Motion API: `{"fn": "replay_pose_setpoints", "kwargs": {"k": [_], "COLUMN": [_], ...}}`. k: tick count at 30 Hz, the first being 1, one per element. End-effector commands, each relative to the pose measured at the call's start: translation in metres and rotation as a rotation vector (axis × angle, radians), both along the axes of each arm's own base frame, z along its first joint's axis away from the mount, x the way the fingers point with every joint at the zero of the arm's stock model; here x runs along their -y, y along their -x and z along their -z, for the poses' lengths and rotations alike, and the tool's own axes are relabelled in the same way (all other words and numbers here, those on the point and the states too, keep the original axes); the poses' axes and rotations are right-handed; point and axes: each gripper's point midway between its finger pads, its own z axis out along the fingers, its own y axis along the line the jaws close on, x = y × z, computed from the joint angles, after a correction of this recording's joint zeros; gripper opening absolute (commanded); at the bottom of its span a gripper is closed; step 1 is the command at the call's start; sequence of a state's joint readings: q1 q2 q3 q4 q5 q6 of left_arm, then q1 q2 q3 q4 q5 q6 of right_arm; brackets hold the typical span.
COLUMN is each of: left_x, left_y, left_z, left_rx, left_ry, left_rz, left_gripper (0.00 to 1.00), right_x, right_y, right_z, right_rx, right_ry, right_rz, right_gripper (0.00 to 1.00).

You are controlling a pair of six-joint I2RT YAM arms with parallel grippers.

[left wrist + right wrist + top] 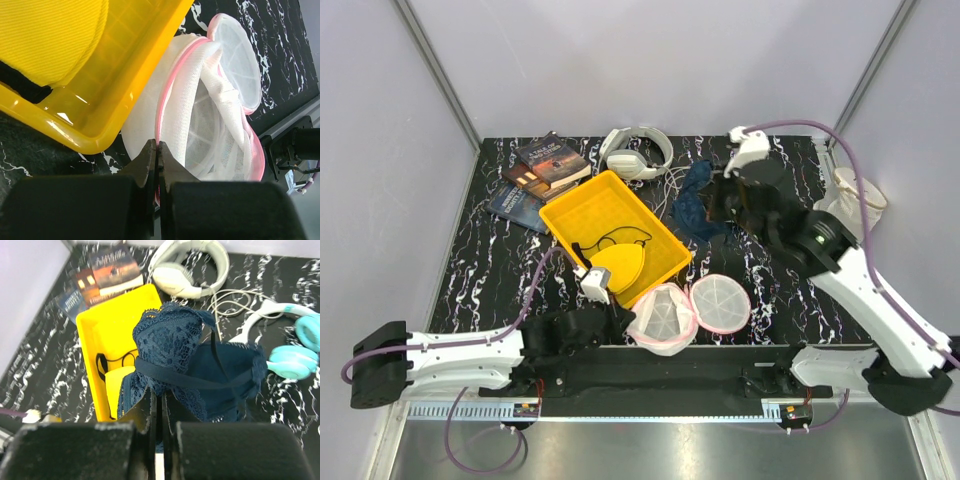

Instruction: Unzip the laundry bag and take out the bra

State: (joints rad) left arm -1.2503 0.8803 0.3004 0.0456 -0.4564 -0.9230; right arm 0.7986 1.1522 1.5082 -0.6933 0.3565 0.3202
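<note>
Bra (197, 360): light, floppy lace w/ snag-prone straps; best held by band. Right gripper (159, 407) clenched on its lower edge, above desk (775, 300). Left gripper (158, 157) pinches laundry bag (200, 120) rim.

I see the laundry bag (665, 320) before the tray's (595, 210) right corner, books (545, 170) behind-left, headphones (636, 152) behind, bra (698, 205) right.

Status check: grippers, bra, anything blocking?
Left gripper shut on laundry bag rim. Right gripper shut on bra, out of the bag. Yellow tray beside bag, not blocking.
</note>
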Motion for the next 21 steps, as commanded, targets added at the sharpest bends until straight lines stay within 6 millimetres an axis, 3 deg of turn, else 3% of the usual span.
{"fn": "replay_pose_setpoints", "kwargs": {"k": [1,2,4,5,7,8,9,10,12,13,15,16,17,19,21], "left_x": [-0.008,-0.01,-0.013,-0.015,-0.018,-0.02,-0.02,-0.021,-0.021,-0.021,-0.02,-0.019,-0.019,-0.021,-0.021], "left_y": [-0.009,-0.009,-0.01,-0.009,-0.009,-0.009,-0.009,-0.008,-0.009,-0.009,-0.009,-0.009,-0.01,-0.009,-0.009], "left_z": [-0.008,-0.005,-0.006,-0.004,-0.004,-0.002,-0.002,-0.001,-0.002,-0.003,-0.004,-0.006,-0.007,-0.003,-0.004], "left_rx": [0.02,0.018,0.021,0.019,0.017,0.013,0.014,0.012,0.014,0.016,0.019,0.02,0.022,0.017,0.018], "left_ry": [0.037,0.035,0.043,0.039,0.042,0.043,0.045,0.043,0.045,0.044,0.043,0.046,0.047,0.025,0.027], "left_rz": [-0.076,-0.082,-0.091,-0.091,-0.101,-0.105,-0.105,-0.105,-0.105,-0.104,-0.102,-0.102,-0.103,-0.101,-0.103], "left_gripper": [0.0,0.0,0.0,0.0,0.0,0.0,0.0,0.0,0.0,0.0,0.0,0.0,0.0,0.0,0.0], "right_x": [-0.033,-0.046,-0.058,-0.068,-0.081,-0.089,-0.095,-0.105,-0.116,-0.124,-0.132,-0.14,-0.145,-0.157,-0.164], "right_y": [-0.021,-0.027,-0.035,-0.043,-0.05,-0.059,-0.063,-0.07,-0.079,-0.087,-0.098,-0.105,-0.109,-0.116,-0.121], "right_z": [-0.013,-0.001,0.001,0.014,0.02,0.033,0.031,0.047,0.049,0.064,0.065,0.08,0.076,0.092,0.092], "right_rx": [0.041,0.013,0.009,-0.018,-0.028,-0.053,-0.046,-0.072,-0.07,-0.092,-0.086,-0.11,-0.098,-0.123,-0.121], "right_ry": [-0.004,0.009,0.009,0.026,0.027,0.046,0.04,0.06,0.058,0.08,0.083,0.104,0.099,0.114,0.108], "right_rz": [-0.123,-0.149,-0.177,-0.193,-0.217,-0.219,-0.227,-0.243,-0.255,-0.26,-0.261,-0.269,-0.276,-0.302,-0.313], "right_gripper": [0.0,0.0,0.0,0.0,0.0,0.0,0.0,0.0,0.0,0.0,0.0,0.0,0.0,0.0,0.0]}}
